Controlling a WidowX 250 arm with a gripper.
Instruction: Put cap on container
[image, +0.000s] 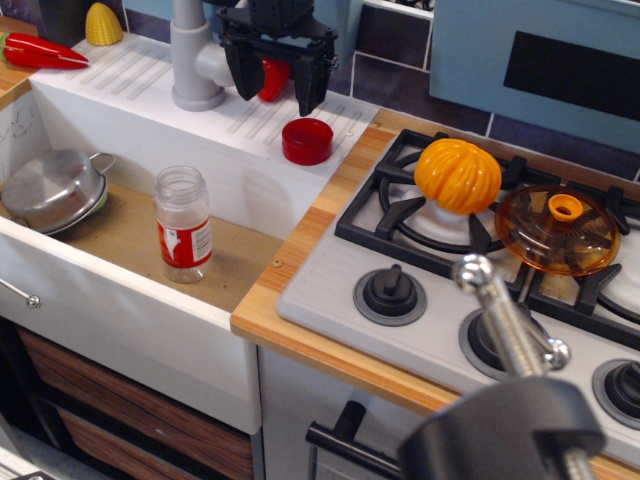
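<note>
The red cap (307, 140) lies flat on the white drainboard ledge beside the sink. The container (183, 223), a clear jar with a red and white label and an open threaded neck, stands upright in the sink basin, below and left of the cap. My black gripper (278, 82) hangs open just above and behind the cap, its two fingers spread apart and holding nothing. A red toy (273, 78) shows behind, between the fingers.
A steel pot (55, 190) lies in the sink's left part. A grey faucet (192, 60) stands left of the gripper. A red pepper toy (40, 52) and yellow corn toy (103, 24) lie far left. On the stove (330, 290) are an orange pumpkin toy (458, 175) and an orange transparent lid (557, 230).
</note>
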